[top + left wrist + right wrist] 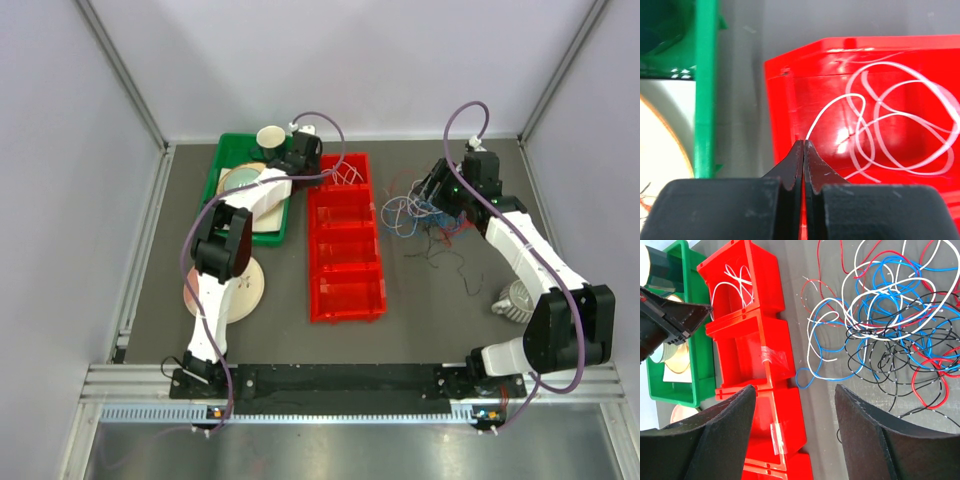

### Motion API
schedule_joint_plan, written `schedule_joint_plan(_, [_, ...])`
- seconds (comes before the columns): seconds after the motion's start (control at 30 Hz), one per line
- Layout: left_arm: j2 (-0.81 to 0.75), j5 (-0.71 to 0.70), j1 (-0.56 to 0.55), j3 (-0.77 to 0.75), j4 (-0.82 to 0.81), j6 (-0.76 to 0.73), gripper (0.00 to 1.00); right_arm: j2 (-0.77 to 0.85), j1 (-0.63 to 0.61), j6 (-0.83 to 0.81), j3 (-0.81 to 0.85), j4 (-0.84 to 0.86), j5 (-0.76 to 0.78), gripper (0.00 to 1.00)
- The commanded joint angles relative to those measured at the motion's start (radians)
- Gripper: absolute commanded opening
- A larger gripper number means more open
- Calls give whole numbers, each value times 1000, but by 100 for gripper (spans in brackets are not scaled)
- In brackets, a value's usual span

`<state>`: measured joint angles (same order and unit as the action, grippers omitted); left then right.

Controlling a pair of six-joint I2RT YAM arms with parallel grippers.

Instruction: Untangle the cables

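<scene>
While left gripper point(804, 150) pinches white cable point(879, 103) in red bin point(785, 115) (far compartment), right gripper point(794, 396) released — above tangled cables point(880, 315).

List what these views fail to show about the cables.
- Left wrist view: whether the left pincer holds the white cable; its shut tips cover the contact.
- Right wrist view: the tangle runs past the top and right edges.
- Top view: its single strands are too thin to trace.
- Right wrist view: the right pincer hides the nearest compartments of the red bin.
</scene>
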<state>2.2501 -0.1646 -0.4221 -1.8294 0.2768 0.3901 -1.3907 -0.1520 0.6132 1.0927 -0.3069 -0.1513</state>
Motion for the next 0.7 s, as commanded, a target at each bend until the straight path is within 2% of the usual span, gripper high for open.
schedule_joint_plan(0.0, [14, 59, -12, -76, -41, -2, 0, 36, 8, 3, -2, 23, 7, 64])
schedule_joint_plan(0.3, [43, 57, -20, -116, -36, -53, 0, 33, 8, -7, -5, 15, 22, 65])
schedule_joint_plan(0.43, [74, 57, -24, -151, 7, -79, 18, 25, 6, -13, 1, 6, 61, 65])
schedule_joint_plan(0.53, [63, 45, -24, -148, 15, -92, 23, 10, 9, -41, 18, -20, 140, 65])
schedule_joint_plan(0.63, [31, 37, -24, -146, 12, -120, 32, 4, -7, -76, 29, -58, 234, 65])
schedule_joint_plan(0.67, [26, 36, -23, -148, 12, -128, 38, -1, -20, -79, 30, -58, 234, 66])
